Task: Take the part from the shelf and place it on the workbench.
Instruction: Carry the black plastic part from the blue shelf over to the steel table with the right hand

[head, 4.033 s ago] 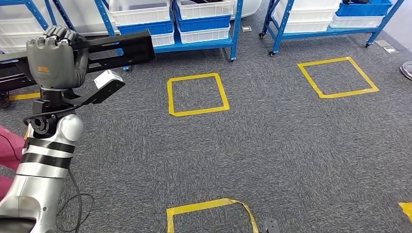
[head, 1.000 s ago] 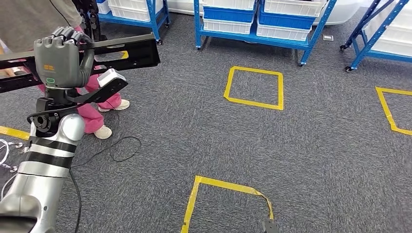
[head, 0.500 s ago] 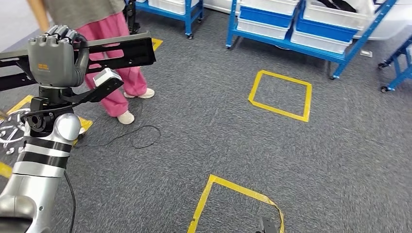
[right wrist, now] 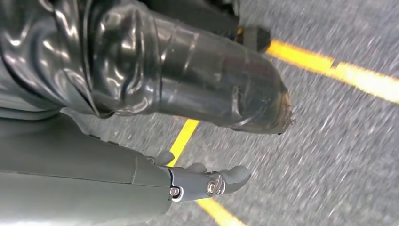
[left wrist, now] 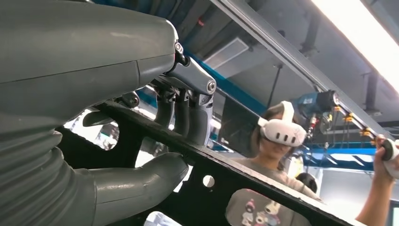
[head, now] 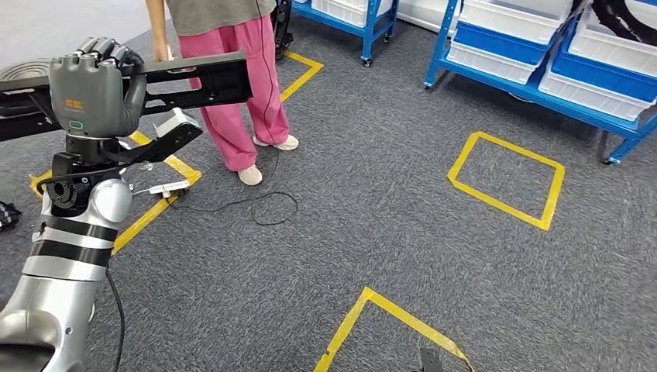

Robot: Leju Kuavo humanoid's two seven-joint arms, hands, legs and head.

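Observation:
My left hand [head: 93, 97] is raised at the upper left of the head view and grips a long black flat part [head: 194, 81] with cut-outs, held roughly level across the wrist. In the left wrist view the thumb and fingers [left wrist: 181, 110] wrap the part's black bar [left wrist: 235, 181], which has a small round hole. My right hand [right wrist: 188, 181] hangs low over the grey carpet with its fingers apart and nothing in them.
A person in pink trousers [head: 236, 101] stands just beyond the part; a person in a white headset [left wrist: 282, 132] is in the left wrist view. Blue shelves with white and blue bins [head: 534, 54] stand at the back right. Yellow tape squares [head: 507, 178] and a black cable [head: 263, 205] lie on the floor.
The whole view has swung left: shelves and tape squares slid right and the person in pink trousers came into the picture. My left hand keeps the part in the same pose.

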